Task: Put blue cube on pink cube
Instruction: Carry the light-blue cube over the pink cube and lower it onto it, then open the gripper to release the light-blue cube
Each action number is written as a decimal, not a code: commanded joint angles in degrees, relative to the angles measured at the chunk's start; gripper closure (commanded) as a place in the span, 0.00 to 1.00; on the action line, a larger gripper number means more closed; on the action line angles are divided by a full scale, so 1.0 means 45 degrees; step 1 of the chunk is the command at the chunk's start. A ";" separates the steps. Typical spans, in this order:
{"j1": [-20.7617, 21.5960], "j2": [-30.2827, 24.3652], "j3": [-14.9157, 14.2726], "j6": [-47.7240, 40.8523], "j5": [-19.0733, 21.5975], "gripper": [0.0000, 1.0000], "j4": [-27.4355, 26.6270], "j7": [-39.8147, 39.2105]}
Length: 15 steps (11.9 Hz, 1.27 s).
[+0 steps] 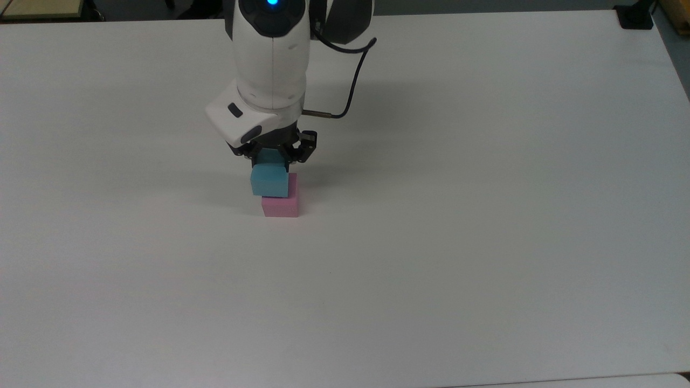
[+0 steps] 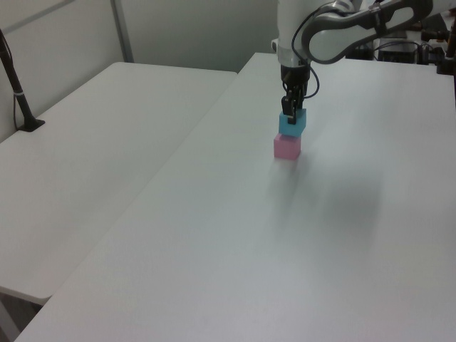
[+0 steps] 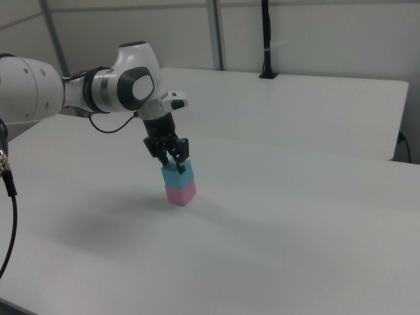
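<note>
On the counter [image 1: 485, 242], my pincer [image 1: 276, 159] pinches the blue cube [image 1: 269, 181], held just above the pink cube [image 1: 280, 206]; a little lowering and release remain, I judge.

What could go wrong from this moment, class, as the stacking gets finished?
1. The blue cube is held just above the pink cube but looks offset toward the top view's left; once released it may tip or slide off.
2. The hand is shut on the blue cube; opening or lifting unevenly could drag it, or nudge the pink cube across the table.
</note>
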 commanded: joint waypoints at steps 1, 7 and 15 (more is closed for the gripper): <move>0.0354 0.0417 -0.0054 0.0164 -0.0414 0.54 0.0215 0.0512; 0.0354 0.0438 -0.0034 0.0164 -0.0395 0.53 0.0274 0.0942; 0.0082 -0.0827 -0.0073 -0.0244 -0.0707 0.00 0.0274 0.1837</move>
